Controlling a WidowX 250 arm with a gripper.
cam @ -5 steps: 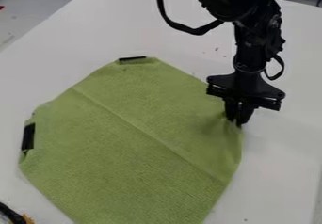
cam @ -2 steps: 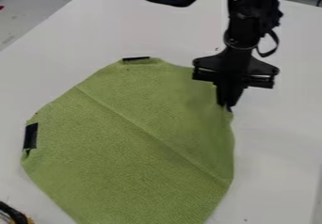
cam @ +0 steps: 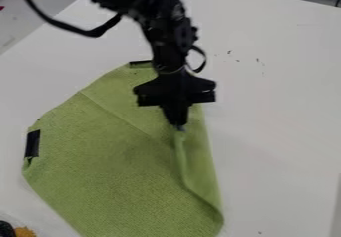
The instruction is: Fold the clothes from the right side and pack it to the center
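On one table (cam: 279,126), one cloth (cam: 106,166)

White table (cam: 279,131) carries green cloth (cam: 110,166), dark specks (cam: 258,60); apparently also orange item (cam: 25,232), black item (cam: 6,229).

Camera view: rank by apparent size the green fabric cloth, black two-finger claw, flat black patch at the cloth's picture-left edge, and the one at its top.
1. Green fabric cloth
2. Black claw
3. Black left-edge patch
4. Black top-edge patch

cloth (cam: 113,176) on table (cam: 286,121) | tool (cam: 179,125) over cloth, right of centre
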